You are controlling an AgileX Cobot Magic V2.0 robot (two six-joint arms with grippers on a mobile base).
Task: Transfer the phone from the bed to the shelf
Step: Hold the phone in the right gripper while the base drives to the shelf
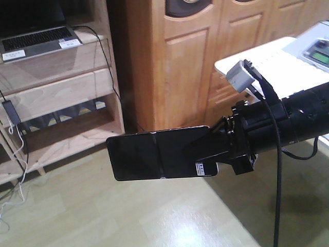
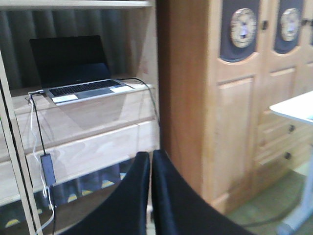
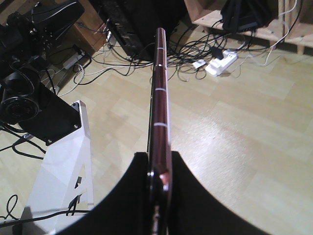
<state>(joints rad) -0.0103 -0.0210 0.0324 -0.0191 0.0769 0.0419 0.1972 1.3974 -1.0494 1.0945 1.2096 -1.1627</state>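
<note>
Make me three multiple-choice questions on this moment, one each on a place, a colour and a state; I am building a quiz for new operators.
1. Where is the phone?
A. lying on a bed
B. held in the air by the right tool
C. inside a drawer

2. What colour is the phone's broad face?
A. white
B. red
C. black

3. The laptop on the shelf is:
A. open, screen dark
B. folded shut
C. open, screen brightly lit

Answers:
1. B: the tool clamps one end and nothing supports the rest.
2. C: the front view shows a glossy black face.
3. A: the lid stands upright behind the keyboard, with a black screen.
</note>
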